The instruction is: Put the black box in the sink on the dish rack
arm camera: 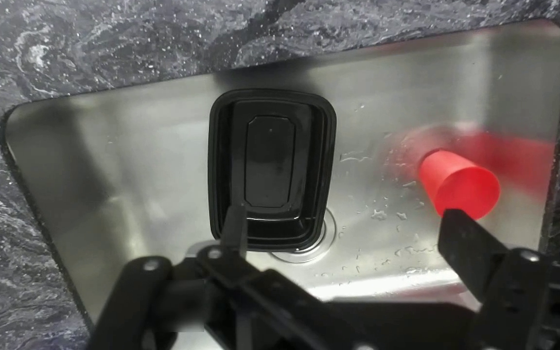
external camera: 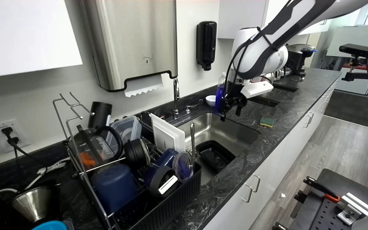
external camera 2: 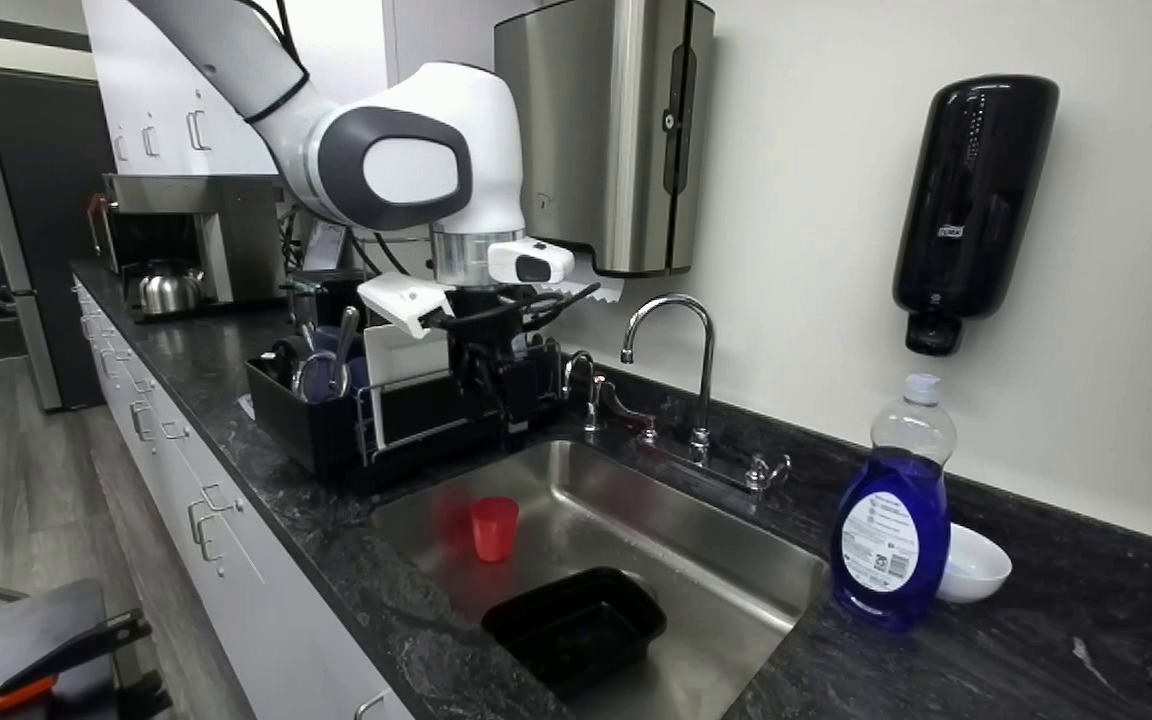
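Stainless steel forms the one sink [arm camera: 139, 146], set into a dark, marbled desk [external camera 2: 1086, 650], and two things stand in it: one black box [arm camera: 270, 165], open side up, and one red cup [arm camera: 455, 180], upright and well apart from the box. Beside the sink is one dish rack [external camera: 177, 203], crowded, its load including one white rectangular piece [external camera: 171, 134] and one large navy container [external camera: 115, 187]; the rest overlaps too much for a sure count. Along the desk I count one bottle [external camera 2: 891, 520] of blue liquid, one white bowl [external camera 2: 976, 570] just beside it, one green-and-yellow sponge [external camera: 267, 122] and one tall chrome faucet [external camera 2: 708, 375]. Two dispensers hang on the wall, one steel dispenser [external camera: 139, 41] with paper showing beneath and one black dispenser [external camera 2: 976, 200]. The single claw [arm camera: 344, 214] is spread wide, its two fingers [arm camera: 469, 253] far apart and gripping nothing; it hangs over the sink, clear of both box and cup. The black box lies lower than the claw, on the sink's floor. In the wrist view it sits left of the middle of the gap, the finger on that side overlapping its near end, and it hides part of the drain [arm camera: 327, 237].
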`<state>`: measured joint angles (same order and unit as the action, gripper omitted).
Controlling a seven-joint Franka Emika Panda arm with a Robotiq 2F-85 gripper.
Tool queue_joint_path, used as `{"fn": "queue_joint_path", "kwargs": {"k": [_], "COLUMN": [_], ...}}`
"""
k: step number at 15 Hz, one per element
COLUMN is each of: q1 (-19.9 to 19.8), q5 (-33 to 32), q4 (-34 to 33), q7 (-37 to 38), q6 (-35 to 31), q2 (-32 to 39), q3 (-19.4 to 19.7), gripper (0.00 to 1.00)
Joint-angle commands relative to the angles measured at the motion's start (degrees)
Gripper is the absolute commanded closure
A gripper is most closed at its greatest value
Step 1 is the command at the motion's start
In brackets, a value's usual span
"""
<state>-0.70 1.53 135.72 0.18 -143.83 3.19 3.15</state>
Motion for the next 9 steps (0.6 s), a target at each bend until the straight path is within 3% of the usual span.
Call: {"fn": "queue_joint_path", "kwargs": {"k": [1,9], "q1": [-0.6,-0.3], "q5": [-0.7,-1.3], "q4": [-6.1,-13.8], "q7": [-0.9,-0.3], "q6": [0.6,1.1], "q2": [6.6,16.4], "q3": [-0.4,-0.5], "gripper": [0.0,0.0]}}
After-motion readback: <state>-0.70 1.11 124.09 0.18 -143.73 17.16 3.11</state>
